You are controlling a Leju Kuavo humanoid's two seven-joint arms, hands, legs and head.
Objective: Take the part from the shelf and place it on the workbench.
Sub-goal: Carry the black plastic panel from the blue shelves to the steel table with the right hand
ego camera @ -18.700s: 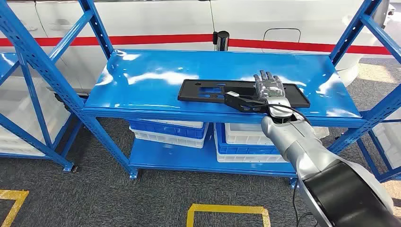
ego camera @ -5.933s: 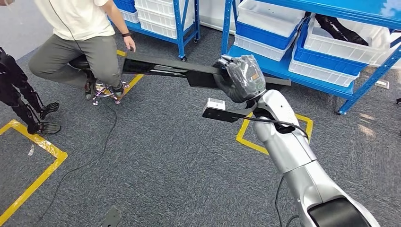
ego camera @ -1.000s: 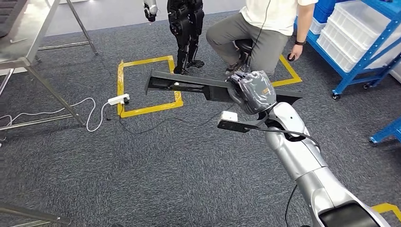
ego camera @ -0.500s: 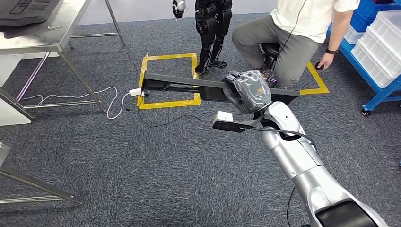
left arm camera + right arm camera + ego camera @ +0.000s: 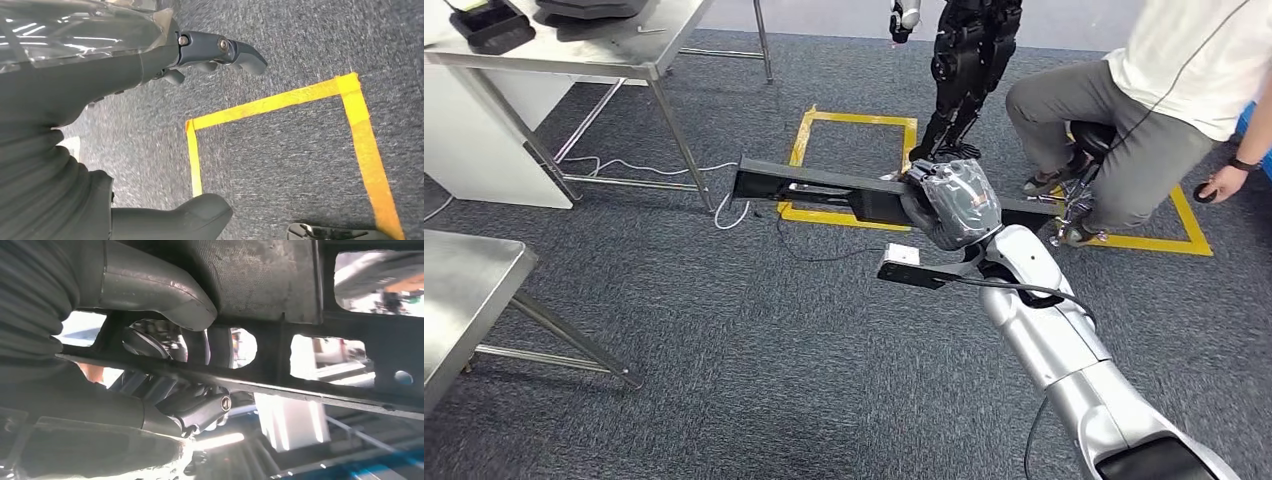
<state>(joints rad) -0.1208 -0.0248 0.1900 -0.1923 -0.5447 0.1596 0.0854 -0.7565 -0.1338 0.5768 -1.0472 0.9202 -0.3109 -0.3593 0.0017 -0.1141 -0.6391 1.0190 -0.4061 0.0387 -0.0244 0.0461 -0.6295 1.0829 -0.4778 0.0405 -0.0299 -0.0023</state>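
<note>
One long black part [image 5: 824, 188] hangs level in the clenched right hand [image 5: 951, 203], seemingly stiff and light, gripped off-centre so likely to tip; the left hand [image 5: 150, 50] dangles released.

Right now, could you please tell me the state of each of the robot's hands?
Left hand: open, holding nothing, fingers apart above the carpet.
Right hand: closed around the long black part, carrying it.

The head view was bright and evenly lit, shadows soft. The left wrist view was slightly blurred. The right wrist view was backlit, dark, with blown-out openings
</note>
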